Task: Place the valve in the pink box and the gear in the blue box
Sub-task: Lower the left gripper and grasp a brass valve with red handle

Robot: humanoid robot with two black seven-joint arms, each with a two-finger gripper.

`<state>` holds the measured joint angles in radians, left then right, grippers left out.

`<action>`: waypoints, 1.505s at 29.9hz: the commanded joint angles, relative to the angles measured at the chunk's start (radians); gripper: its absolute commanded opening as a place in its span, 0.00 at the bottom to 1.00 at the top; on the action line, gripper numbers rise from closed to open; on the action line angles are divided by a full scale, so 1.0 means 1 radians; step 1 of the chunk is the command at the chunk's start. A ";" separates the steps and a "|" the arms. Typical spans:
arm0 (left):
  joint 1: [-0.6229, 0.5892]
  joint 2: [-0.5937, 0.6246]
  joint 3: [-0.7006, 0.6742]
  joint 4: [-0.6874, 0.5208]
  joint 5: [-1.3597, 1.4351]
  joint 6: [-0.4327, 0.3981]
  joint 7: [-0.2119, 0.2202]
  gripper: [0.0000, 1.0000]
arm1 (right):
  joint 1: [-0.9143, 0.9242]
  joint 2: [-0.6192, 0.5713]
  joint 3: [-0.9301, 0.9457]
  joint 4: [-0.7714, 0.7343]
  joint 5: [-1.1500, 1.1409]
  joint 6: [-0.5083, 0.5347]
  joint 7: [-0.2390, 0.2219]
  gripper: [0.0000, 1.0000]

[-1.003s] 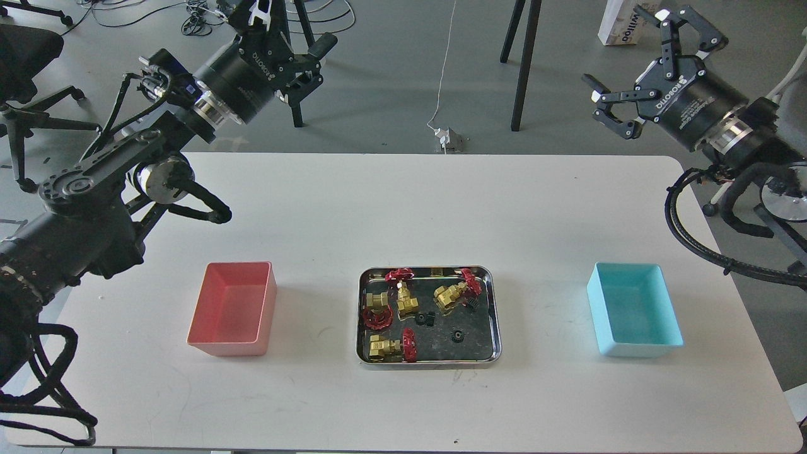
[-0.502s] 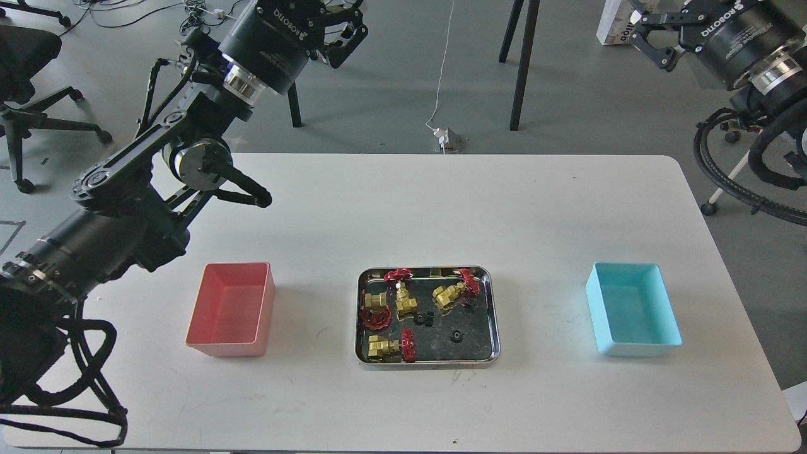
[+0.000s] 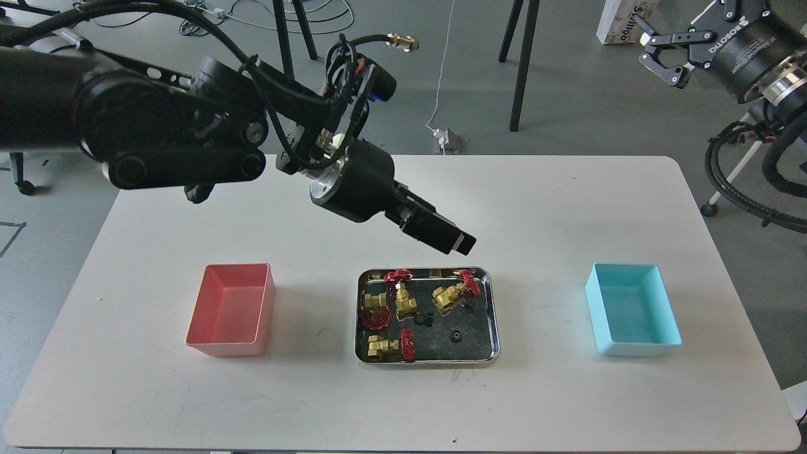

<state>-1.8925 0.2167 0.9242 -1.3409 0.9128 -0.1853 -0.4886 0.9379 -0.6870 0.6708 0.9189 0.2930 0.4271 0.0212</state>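
Several brass valves with red handwheels lie in a steel tray (image 3: pixel 492 315) at the table's middle: one at the front left (image 3: pixel 386 347), one at the left (image 3: pixel 377 309), one at the back (image 3: pixel 403 296), one at the back right (image 3: pixel 452 294). Tiny black gears (image 3: pixel 456 335) (image 3: pixel 423 319) (image 3: pixel 470 304) lie among them. The pink box (image 3: pixel 232 309) is left of the tray and empty. The blue box (image 3: pixel 633 309) is right of it and empty. My left gripper (image 3: pixel 462 242) hangs well above the tray's back edge, seen side-on, fingers indistinct. My right gripper (image 3: pixel 678 44) is open, high at the far right, off the table.
The white table (image 3: pixel 567 208) carries only the tray and the two boxes. My left arm (image 3: pixel 189 139) reaches across the back left of the table. Chair and stand legs, cables and a carton (image 3: pixel 624 22) are on the floor behind.
My left arm has swung from high at the back left down and rightward, bringing its gripper over the tray's back edge. My right gripper rose and stays high at the right.
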 commanded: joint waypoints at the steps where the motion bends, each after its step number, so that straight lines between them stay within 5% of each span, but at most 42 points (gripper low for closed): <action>1: 0.035 -0.201 0.296 0.049 0.092 0.258 0.000 0.98 | 0.001 0.010 0.000 0.009 0.000 -0.056 0.000 1.00; 3: 0.119 -0.217 0.353 0.101 0.092 0.323 0.000 0.98 | 0.001 0.023 0.001 0.003 0.000 -0.074 0.000 1.00; 9: 0.298 -0.217 0.351 0.253 0.092 0.339 0.000 0.97 | -0.013 0.038 0.001 -0.015 0.000 -0.087 0.003 1.00; 24: 0.454 -0.217 0.326 0.405 0.098 0.345 0.000 0.92 | -0.034 0.054 0.000 -0.011 -0.002 -0.087 0.005 1.00; 45: 0.464 -0.217 0.324 0.430 0.106 0.345 0.000 0.49 | -0.068 0.054 0.000 -0.011 -0.002 -0.087 0.006 1.00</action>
<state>-1.4236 0.0000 1.2500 -0.9064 1.0184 0.1593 -0.4887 0.8706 -0.6335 0.6704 0.9081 0.2922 0.3405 0.0276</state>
